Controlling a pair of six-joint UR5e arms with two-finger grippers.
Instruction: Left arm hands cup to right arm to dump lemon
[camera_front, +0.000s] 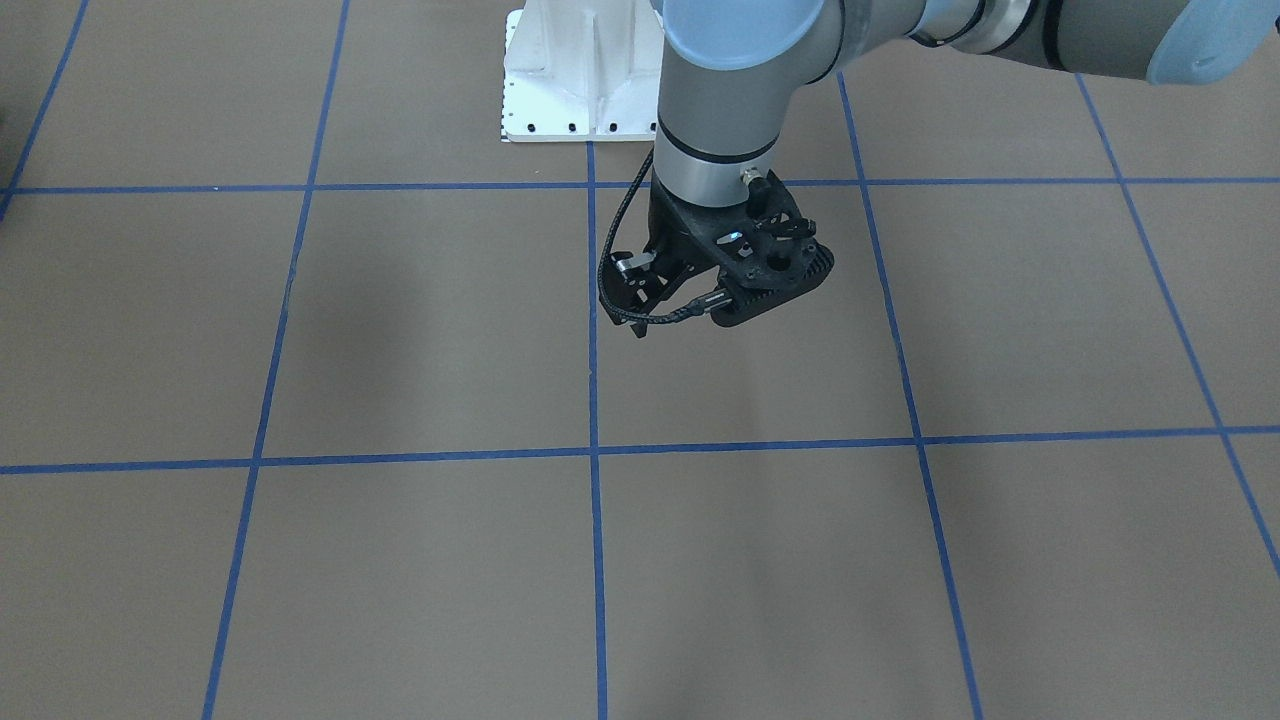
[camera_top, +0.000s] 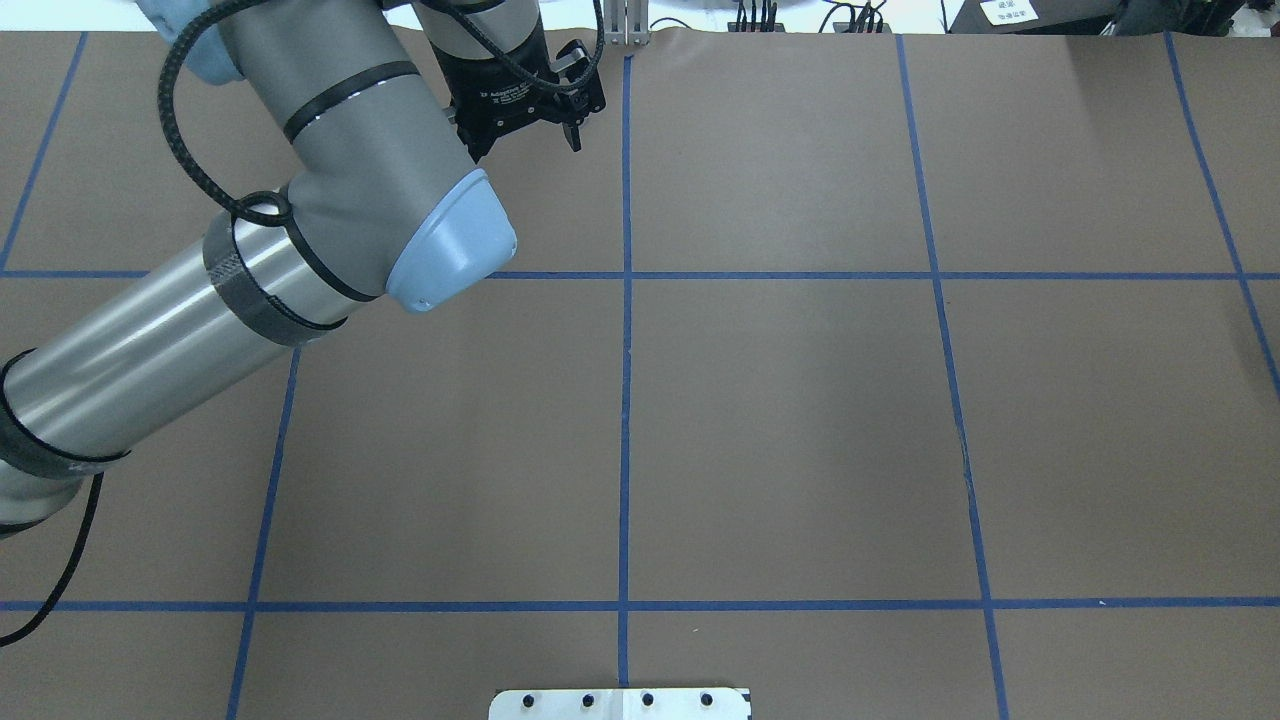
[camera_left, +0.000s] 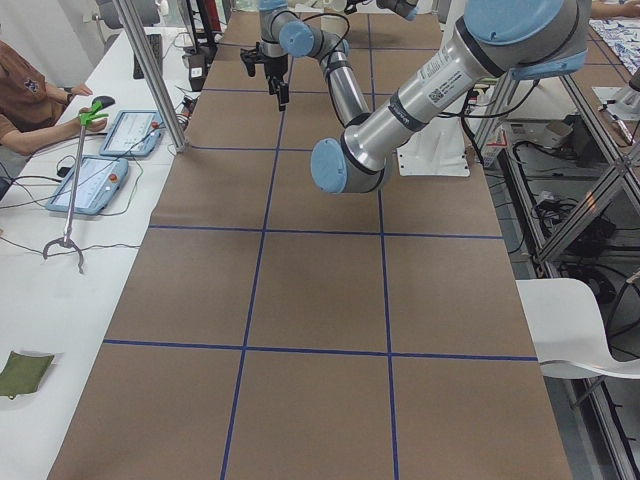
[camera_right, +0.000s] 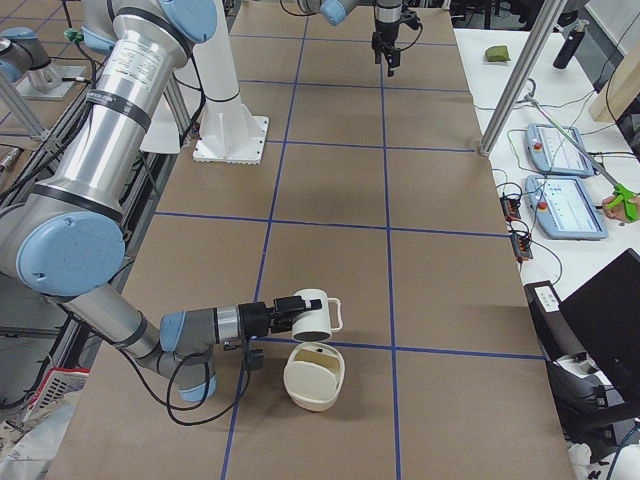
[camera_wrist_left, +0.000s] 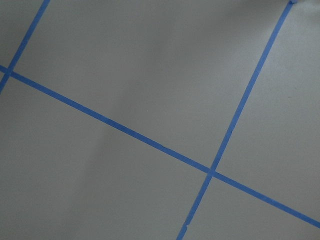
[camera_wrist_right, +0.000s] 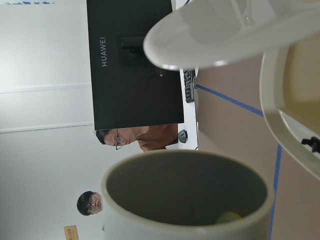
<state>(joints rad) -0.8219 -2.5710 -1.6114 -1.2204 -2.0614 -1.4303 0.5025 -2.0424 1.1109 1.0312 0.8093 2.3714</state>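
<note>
Cream cup (camera_right: 320, 318) at right claw (camera_right: 292, 308) tip, lemon (camera_wrist_right: 229, 218) inside, bowl (camera_right: 313, 388) just beside.

Upright cup (camera_right: 318, 318) w/ lemon (camera_wrist_right: 229, 217) inside

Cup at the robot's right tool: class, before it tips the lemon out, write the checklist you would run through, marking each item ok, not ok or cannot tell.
1. Lemon inside the cup: ok, it shows through the cup's mouth in the right wrist view.
2. Right tool clamped on the cup: cannot tell; it sits against the cup's side.
3. Handle clear of that tool: ok, it is on the opposite side.
4. Bowl next to the cup: ok.
5. Left tool out of the way: ok, empty and far from the cup.
</note>
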